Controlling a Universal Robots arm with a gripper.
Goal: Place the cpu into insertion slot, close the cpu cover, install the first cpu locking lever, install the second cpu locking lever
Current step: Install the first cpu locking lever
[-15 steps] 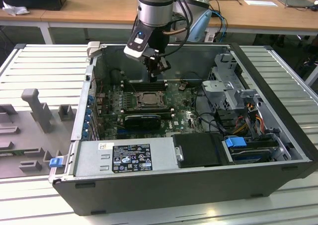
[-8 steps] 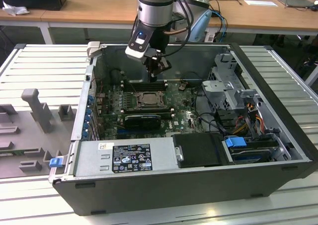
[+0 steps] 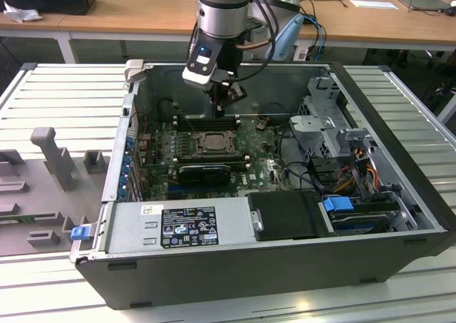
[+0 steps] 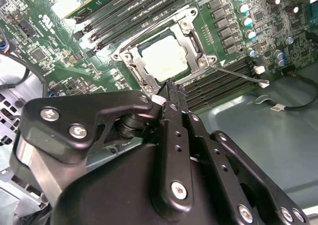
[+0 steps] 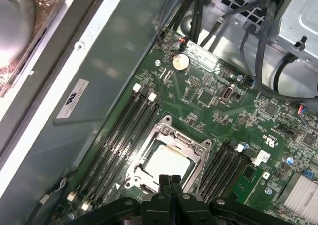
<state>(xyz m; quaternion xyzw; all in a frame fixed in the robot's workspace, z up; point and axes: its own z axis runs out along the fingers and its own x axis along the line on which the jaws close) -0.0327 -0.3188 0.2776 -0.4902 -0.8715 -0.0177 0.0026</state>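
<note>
The cpu (image 4: 164, 58) is a pale square chip lying flat in the insertion slot (image 3: 212, 143) on the green board; it also shows in the first wrist view (image 5: 166, 164). The cpu cover (image 4: 195, 42), a metal frame with a window, lies down around the chip and appears again in the first wrist view (image 5: 201, 153). A thin wire locking lever (image 4: 238, 75) angles out from one corner of the socket. My gripper (image 3: 224, 106) hangs just above the socket's far edge, fingers shut together with nothing between them; its tips point at the socket's edge in both wrist views (image 4: 172, 87) (image 5: 169, 179).
Long black memory slots (image 5: 124, 130) flank the socket on both sides. A power supply box (image 3: 184, 227) sits along the case's near wall, and a drive cage (image 3: 328, 120) with cables (image 3: 356, 170) stands on the exterior view's right. A coin battery (image 5: 180, 61) lies beyond the socket.
</note>
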